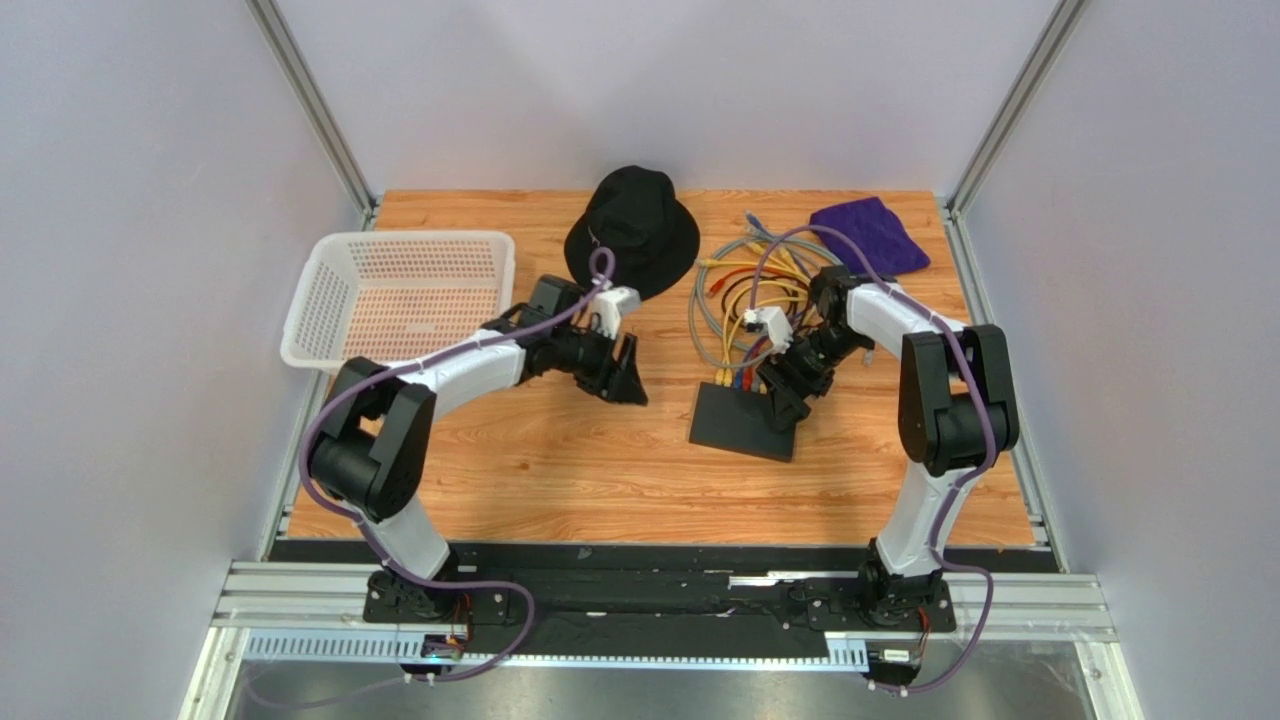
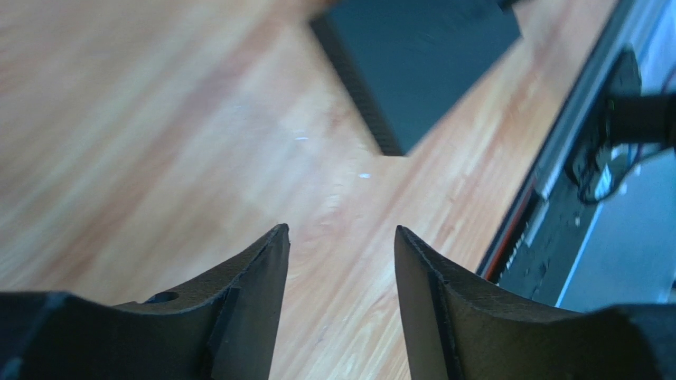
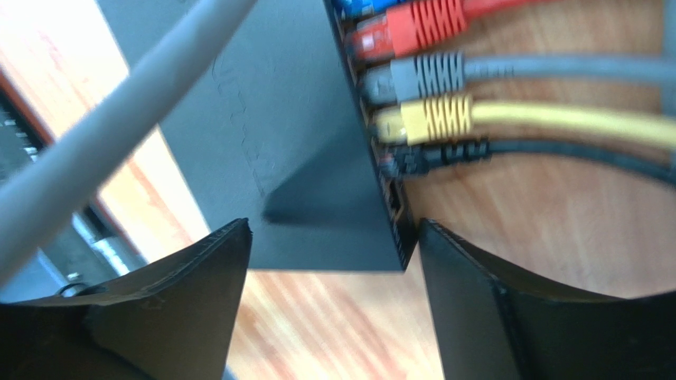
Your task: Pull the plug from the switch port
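The flat matte-black rectangular switch (image 1: 744, 423) lies on the wooden table (image 1: 571, 480), right of the middle. Its socket row is turned to the far side, where the bundle of coloured cables (image 1: 729, 308) enters it. The right gripper (image 3: 333, 237) is spread wide and hangs over the end corner of the switch. It is just beside the black plug (image 3: 428, 157), the last one in the row after the yellow plug (image 3: 428, 120), the grey plug (image 3: 414, 79) and the red plug (image 3: 405, 30). The left gripper (image 2: 341, 237) is spread too, holds nothing, and stands apart from the switch over bare wood. I think the main danger is that nothing presses the switch down, so a pull on a plug could drag the whole box along the table instead of freeing the plug. The plugs also sit very close together, so the fingers could take two at once, or close on the box corner. If the latch is not pressed, the plug may not come out. I can read no brand, label or writing; both wrist views are blurred.
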Robot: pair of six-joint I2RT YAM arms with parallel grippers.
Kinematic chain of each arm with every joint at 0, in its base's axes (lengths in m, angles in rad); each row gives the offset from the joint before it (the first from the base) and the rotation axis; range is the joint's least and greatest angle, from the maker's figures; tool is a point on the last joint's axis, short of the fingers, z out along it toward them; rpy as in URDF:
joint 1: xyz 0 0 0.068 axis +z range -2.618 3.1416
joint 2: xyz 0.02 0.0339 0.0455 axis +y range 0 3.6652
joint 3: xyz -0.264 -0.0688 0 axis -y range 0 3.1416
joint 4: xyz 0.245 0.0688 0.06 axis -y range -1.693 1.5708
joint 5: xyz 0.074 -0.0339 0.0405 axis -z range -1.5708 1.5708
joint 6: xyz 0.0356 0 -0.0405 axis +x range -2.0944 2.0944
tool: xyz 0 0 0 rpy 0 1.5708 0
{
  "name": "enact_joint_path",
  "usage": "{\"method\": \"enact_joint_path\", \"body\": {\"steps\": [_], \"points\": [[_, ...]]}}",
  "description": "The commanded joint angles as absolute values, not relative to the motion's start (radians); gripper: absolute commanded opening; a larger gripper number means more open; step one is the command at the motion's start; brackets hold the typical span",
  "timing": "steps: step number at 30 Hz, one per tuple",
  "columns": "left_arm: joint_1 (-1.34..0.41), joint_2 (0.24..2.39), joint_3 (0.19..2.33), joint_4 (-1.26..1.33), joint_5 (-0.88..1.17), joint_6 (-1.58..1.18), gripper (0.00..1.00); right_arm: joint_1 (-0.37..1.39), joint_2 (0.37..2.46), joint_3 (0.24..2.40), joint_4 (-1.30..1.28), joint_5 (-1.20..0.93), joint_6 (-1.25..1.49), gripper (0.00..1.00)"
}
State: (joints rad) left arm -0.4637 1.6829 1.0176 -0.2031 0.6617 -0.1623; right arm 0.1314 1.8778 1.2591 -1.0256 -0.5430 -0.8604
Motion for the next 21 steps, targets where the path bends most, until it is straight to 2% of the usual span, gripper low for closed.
{"method": "enact_joint_path", "body": {"steps": [1,3,4,6,7,8,14,21], "points": [[-0.584,1.680,1.006,-0.114,0.787,-0.048,0.54,0.087,1.906,1.340,-1.167,-0.620,-0.842,0.83],[-0.621,1.744,1.046,-0.135,0.833,-0.070,0.45,0.080,1.930,1.364,-1.207,-0.638,-0.857,0.83],[-0.629,1.764,1.064,-0.141,0.866,-0.077,0.35,0.080,1.939,1.370,-1.225,-0.652,-0.857,0.83],[-0.644,1.810,1.094,-0.127,0.893,-0.098,0.23,0.078,1.940,1.364,-1.224,-0.670,-0.857,0.82],[-0.646,1.822,1.100,-0.120,0.909,-0.107,0.07,0.078,1.942,1.359,-1.213,-0.681,-0.853,0.82],[-0.647,1.857,1.117,-0.120,0.916,-0.129,0.00,0.078,1.944,1.352,-1.206,-0.681,-0.844,0.82],[-0.656,1.945,1.146,-0.034,0.940,-0.183,0.00,0.080,1.944,1.327,-1.181,-0.693,-0.824,0.82],[-0.667,2.017,1.226,-0.119,0.986,-0.154,0.00,0.083,1.947,1.302,-1.158,-0.696,-0.792,0.81]]}}
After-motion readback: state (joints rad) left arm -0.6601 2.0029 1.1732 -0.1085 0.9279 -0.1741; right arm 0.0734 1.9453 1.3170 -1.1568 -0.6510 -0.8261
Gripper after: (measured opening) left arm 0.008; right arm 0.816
